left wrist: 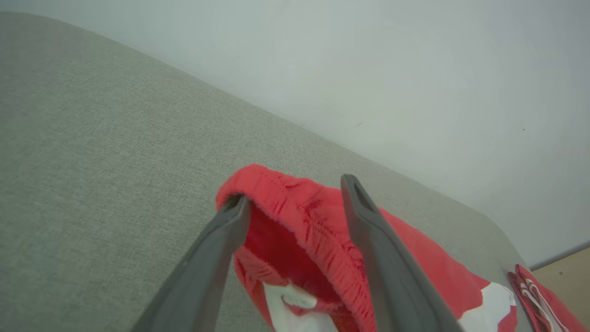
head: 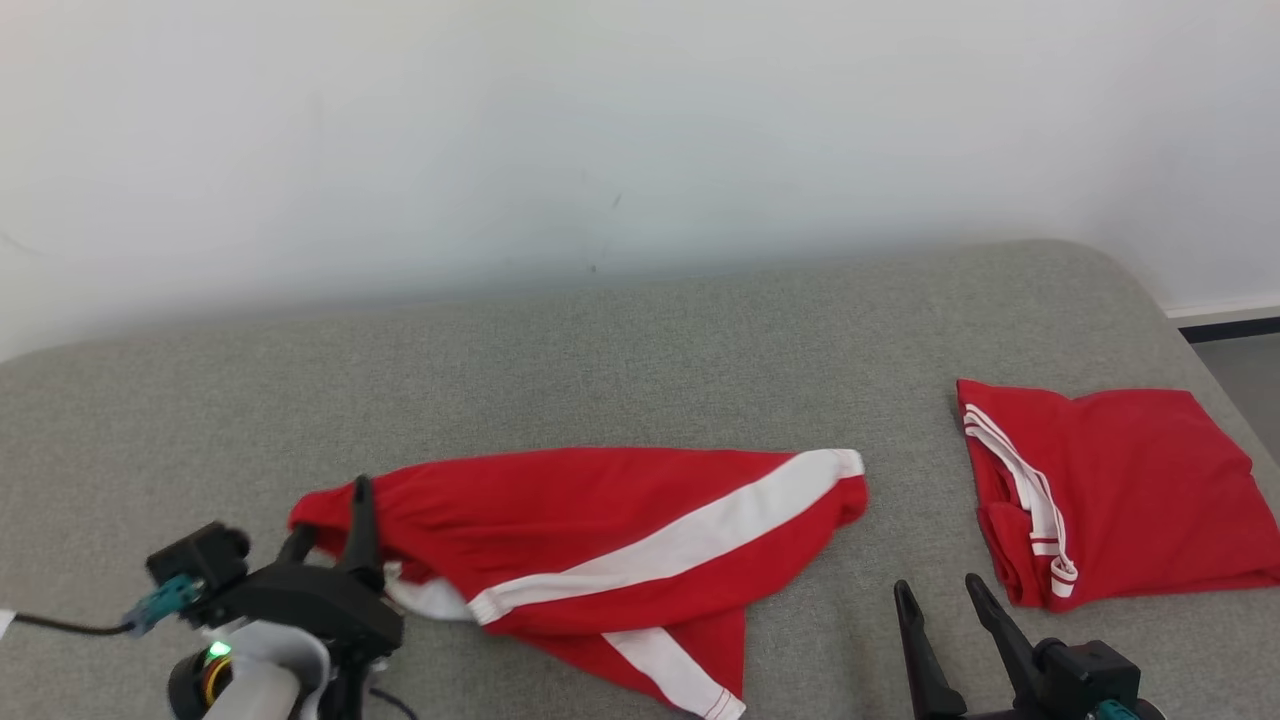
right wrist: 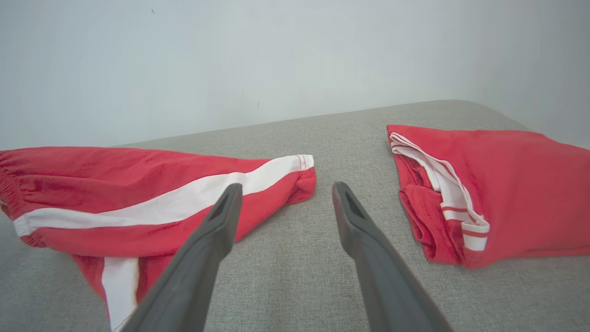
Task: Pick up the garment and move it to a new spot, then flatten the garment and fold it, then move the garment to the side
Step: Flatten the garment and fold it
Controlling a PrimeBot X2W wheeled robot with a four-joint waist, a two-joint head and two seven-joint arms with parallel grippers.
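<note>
The garment point(head: 620, 520) is a pair of red shorts with white stripes, lying spread and rumpled on the grey padded surface point(head: 600, 360). My left gripper point(head: 330, 520) is at its left end, at the gathered waistband point(left wrist: 295, 207). Its fingers point(left wrist: 368, 230) stand wide apart, open, with the waistband edge loose between them. My right gripper point(head: 940, 588) is open at the lower right, over bare surface. It lies just right of the shorts' leg hem point(right wrist: 299, 180), and nothing is between its fingers point(right wrist: 221, 221).
A second red garment point(head: 1120, 480) with white trim lies folded at the right, near the surface's rounded right edge; it also appears in the right wrist view point(right wrist: 507, 184). A pale wall point(head: 640, 130) backs the surface. Floor point(head: 1245, 370) shows past the right edge.
</note>
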